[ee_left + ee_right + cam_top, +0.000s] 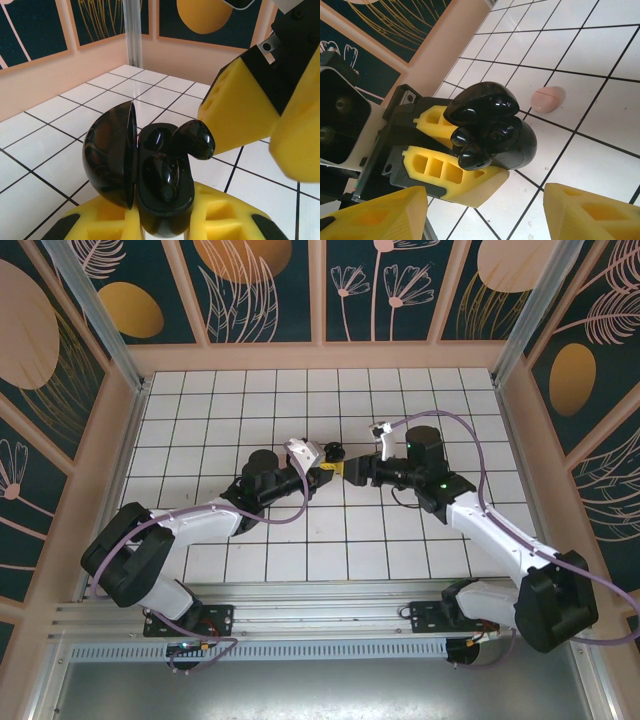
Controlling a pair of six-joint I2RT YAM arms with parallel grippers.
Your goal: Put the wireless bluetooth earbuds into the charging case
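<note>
Earbud [194,139], black, juts from the open case [165,205], tilted toward a yellow fingertip [235,115] just beside it. Left gripper [162,227] clamps the case; right gripper [485,200] has its fingers partway apart.

The light is bright, even and diffuse from above, so the white tiled worktop [250,400] reads clean, with only faint, soft-edged shadows under the arms [200,520]. The top view is sharp at its centre, while the straight frame posts [95,310] lean outward toward the corners. In both wrist views the glossy black charging case [160,190] is in fair focus and carries small white glints and curved reflections, while the yellow jaws nearest each lens are blurred and slightly overexposed, and the wall panels [40,25] behind look soft.
</note>
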